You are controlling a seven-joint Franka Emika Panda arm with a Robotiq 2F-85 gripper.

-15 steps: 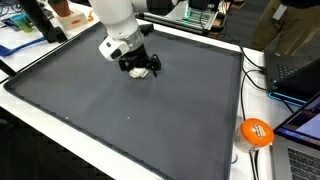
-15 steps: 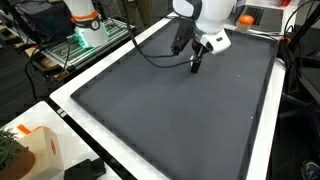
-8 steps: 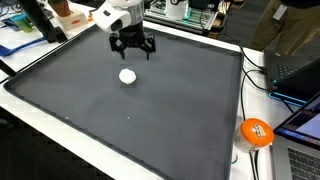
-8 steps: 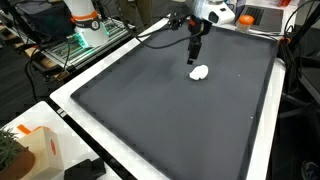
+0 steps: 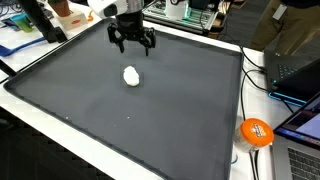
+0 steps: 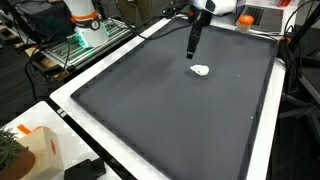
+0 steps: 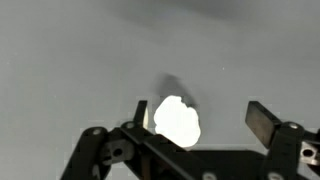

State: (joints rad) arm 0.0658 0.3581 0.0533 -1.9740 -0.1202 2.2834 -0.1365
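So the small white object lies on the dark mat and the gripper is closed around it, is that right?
Not quite. The small white object does lie on the dark mat, but the gripper is not closed around it: it hangs open above it, as an exterior view shows.

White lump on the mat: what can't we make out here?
- White lump: what it is. Too small in both exterior views. In the wrist view it is glaring and blurred, with its lower edge behind the gripper's linkage.
- Gripper: open and empty, but the arm above it is cut off by the top edge in both exterior views.
- Orange round thing beside the mat: its markings are too small to read.
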